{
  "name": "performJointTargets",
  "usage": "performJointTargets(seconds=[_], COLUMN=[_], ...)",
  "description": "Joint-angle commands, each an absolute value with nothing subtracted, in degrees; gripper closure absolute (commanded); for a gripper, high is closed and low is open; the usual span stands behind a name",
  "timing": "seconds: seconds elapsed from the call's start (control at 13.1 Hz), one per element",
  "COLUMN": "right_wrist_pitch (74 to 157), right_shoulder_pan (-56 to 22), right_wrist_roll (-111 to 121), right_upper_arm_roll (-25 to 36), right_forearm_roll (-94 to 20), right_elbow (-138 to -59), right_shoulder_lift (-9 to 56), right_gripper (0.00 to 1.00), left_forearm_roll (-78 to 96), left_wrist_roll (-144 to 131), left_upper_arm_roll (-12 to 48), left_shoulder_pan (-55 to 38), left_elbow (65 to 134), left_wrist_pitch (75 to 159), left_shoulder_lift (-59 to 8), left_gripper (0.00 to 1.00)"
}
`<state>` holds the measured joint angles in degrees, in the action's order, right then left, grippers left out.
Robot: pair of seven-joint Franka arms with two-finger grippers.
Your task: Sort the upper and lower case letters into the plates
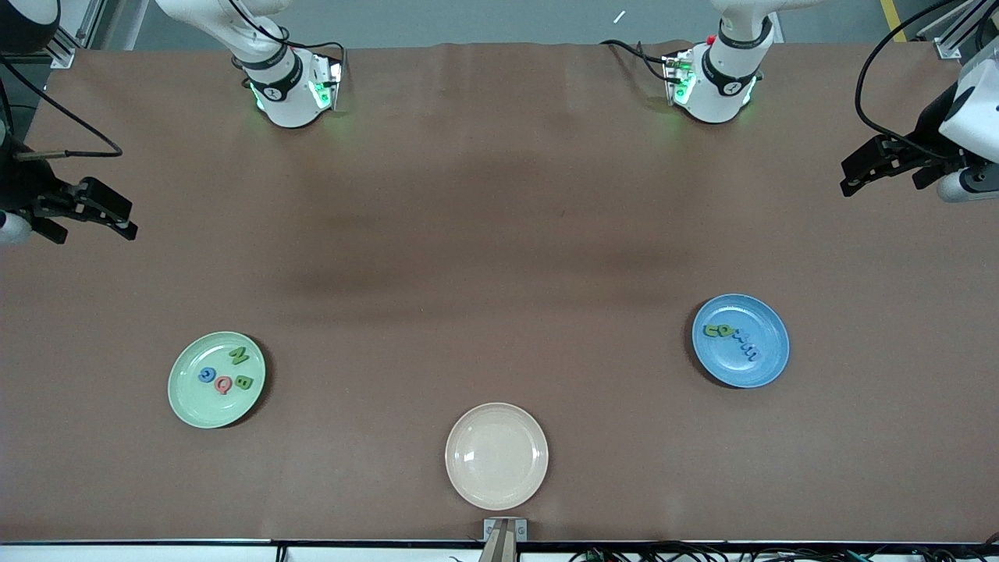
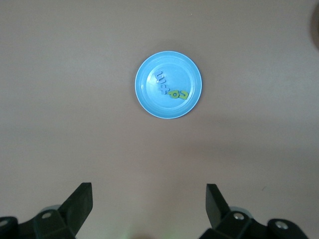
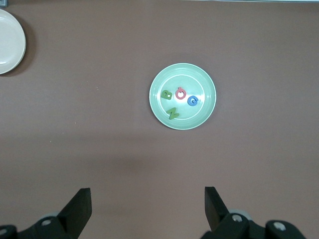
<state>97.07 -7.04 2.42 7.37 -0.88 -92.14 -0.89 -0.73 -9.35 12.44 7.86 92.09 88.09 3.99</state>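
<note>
You had the capitals N, C, Q, B in the mint green plate point(image 1: 187, 398) and the small letters in the blue plate point(image 1: 761, 367), so both hands, left hand point(image 1: 858, 178) and right hand point(image 1: 117, 221), waited apart and empty above the bench point(image 1: 499, 234) ends.

Glossy, smooth-glazed plates, mint green point(image 1: 181, 402), blue point(image 1: 769, 363) and cream point(image 1: 496, 484), catch the light on a matt brown table covering point(image 1: 499, 234), its surface faintly creased; the black gripper fingers point(image 2: 79, 204) look dull plastic.
</note>
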Motion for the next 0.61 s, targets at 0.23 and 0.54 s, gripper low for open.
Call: performJointTargets(seconds=[0.23, 0.54], right_wrist_pitch=[96.2, 96.1], right_shoulder_pan=[-5.7, -5.5], right_wrist_roll=[1.8, 2.3], right_upper_arm_roll=[7.4, 7.4], right_forearm_roll=[-1.8, -1.6], right_elbow=[-90.4, -89.9], right_shoulder_lift=[-1.2, -1.2], right_gripper=[0.00, 0.00], left_forearm_roll=[-0.7, -0.8], left_wrist_roll=[-5.5, -5.4], left_upper_arm_roll=[12.5, 12.6], left_shoulder_pan=[9.0, 9.2], left_elbow=[91.1, 90.7], left_wrist_pitch=[87.6, 87.6], left_shoulder_lift=[4.0, 3.8], left_gripper=[0.00, 0.00])
